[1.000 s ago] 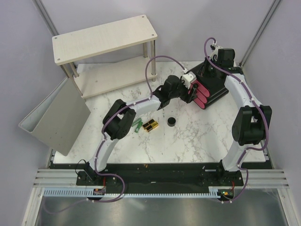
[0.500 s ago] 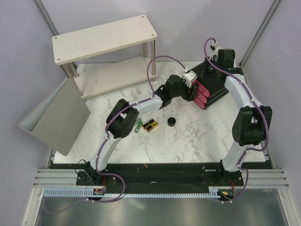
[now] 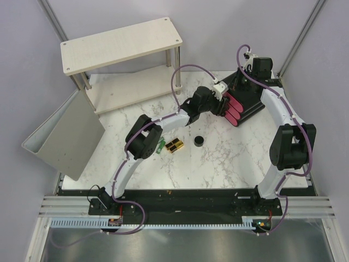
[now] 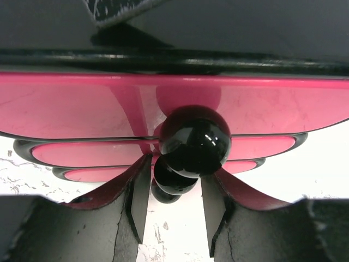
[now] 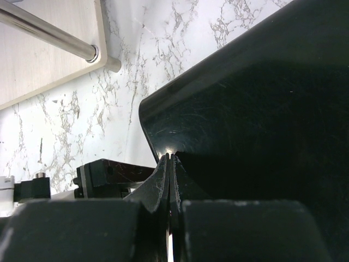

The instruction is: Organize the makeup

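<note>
My left gripper has narrowed from wide to roughly half; its fingers now flank the nearest knob on a pink drawer front — I cannot tell whether the pads bite yet. My right gripper is closed tight, tips against the black box — probably bracing it. Behind my left wrist, on the marble table, lie the round black jar, black-and-gold case and green tube; none are stowed; a drawer pull looks imminent.

Table white, grey-veined; box black, drawer fronts pink; case black-gold; jar black.
</note>
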Controlling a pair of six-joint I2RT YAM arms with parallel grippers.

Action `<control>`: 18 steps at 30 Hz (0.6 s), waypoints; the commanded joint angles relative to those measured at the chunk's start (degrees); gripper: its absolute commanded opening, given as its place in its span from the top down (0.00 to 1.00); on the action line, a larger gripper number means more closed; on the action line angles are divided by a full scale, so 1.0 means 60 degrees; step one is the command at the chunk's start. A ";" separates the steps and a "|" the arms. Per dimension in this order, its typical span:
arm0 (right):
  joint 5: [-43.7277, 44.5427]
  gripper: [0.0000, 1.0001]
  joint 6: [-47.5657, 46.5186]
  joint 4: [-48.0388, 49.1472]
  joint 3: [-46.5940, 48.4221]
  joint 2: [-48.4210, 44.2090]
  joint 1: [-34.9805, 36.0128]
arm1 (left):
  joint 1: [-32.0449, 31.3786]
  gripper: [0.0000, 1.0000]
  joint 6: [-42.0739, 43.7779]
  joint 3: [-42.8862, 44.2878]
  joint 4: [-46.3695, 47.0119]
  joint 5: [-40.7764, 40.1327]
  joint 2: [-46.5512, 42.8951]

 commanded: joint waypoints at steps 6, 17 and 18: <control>0.0369 1.00 -0.0183 -0.2147 -0.0614 0.0539 0.0011 | -0.0041 0.53 -0.0151 0.0556 0.0155 0.0086 0.0263; 0.0384 1.00 -0.0197 -0.2147 -0.0643 0.0481 0.0011 | -0.0041 0.98 -0.0064 0.0600 -0.0444 -0.0001 -0.0028; 0.0384 1.00 -0.0197 -0.2132 -0.0643 0.0481 0.0011 | -0.0041 0.98 -0.0034 0.0542 -0.0547 -0.0031 -0.0116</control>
